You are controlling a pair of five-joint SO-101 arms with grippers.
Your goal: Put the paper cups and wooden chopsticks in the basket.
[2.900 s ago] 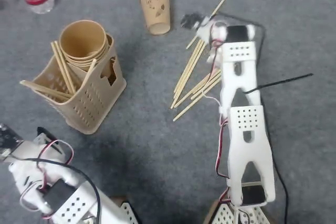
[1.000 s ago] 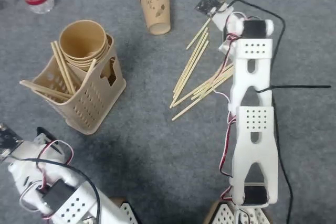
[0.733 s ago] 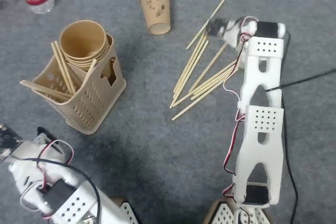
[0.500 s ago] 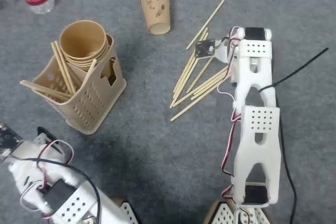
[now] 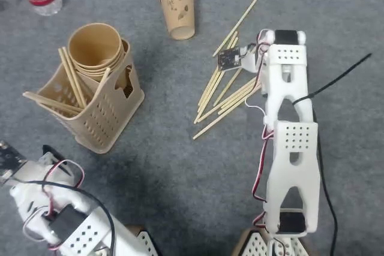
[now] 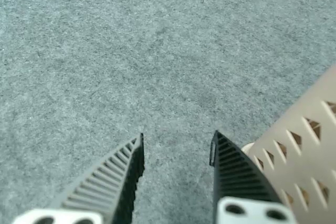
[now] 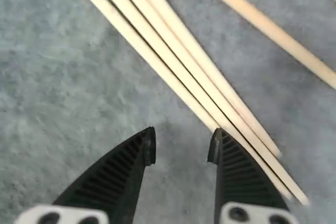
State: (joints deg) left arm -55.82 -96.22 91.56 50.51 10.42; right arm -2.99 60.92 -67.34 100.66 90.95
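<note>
Wooden chopsticks (image 5: 211, 85) are pale, straight and lie loosely fanned on the grey carpet (image 5: 180, 166), well apart from the basket (image 5: 102, 118). The basket already holds stacked paper cups (image 5: 95, 43) and several sticks. One loose paper cup (image 5: 178, 13) sits near the carpet's far edge. The right gripper (image 7: 181, 142) hangs low over a tight bundle of sticks, jaws spread and holding nothing. The left gripper (image 6: 177, 137) is likewise spread, just beside the basket wall. A wide stretch of carpet separates basket and pile.
</note>
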